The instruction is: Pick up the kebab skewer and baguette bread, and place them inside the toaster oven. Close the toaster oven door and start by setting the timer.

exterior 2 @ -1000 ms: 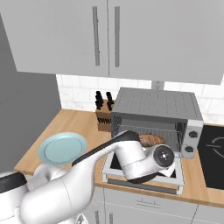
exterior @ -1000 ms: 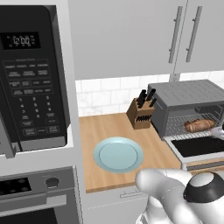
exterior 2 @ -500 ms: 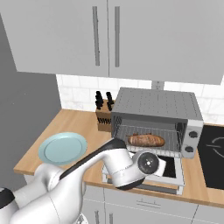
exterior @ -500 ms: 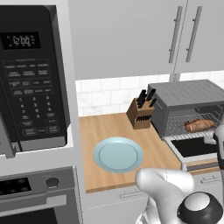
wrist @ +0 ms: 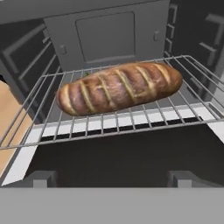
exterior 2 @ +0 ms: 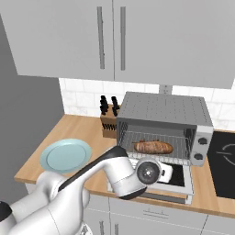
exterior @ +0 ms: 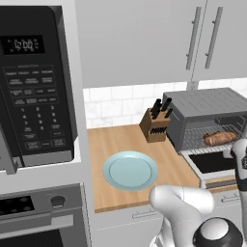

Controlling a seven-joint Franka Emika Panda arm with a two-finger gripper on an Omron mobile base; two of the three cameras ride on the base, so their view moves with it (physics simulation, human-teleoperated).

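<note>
The toaster oven (exterior 2: 163, 109) stands on the counter with its door (exterior 2: 180, 184) folded down flat. The golden-brown baguette bread (wrist: 118, 87) lies on the wire rack inside, seen also as the loaf (exterior 2: 153, 147) from the right base and the loaf (exterior: 219, 138) from the left. My gripper (exterior 2: 166, 171) hovers just above the lowered door, in front of the rack and pointing into the oven. In the hand view the gripper (wrist: 111, 179) is open, its tips wide apart and nothing between them. The kebab skewer is hidden.
A pale blue plate (exterior: 130, 170) lies bare on the wooden counter left of the oven. A knife block (exterior: 157, 126) stands by the oven's left wall. The black microwave (exterior: 34, 96) is at far left, and a dark cooktop (exterior 2: 222, 160) is to the oven's right.
The hand has drawn back from the oven's rack and dropped lower over the open door, uncovering the baguette on the rack. The jaws stayed open throughout.
</note>
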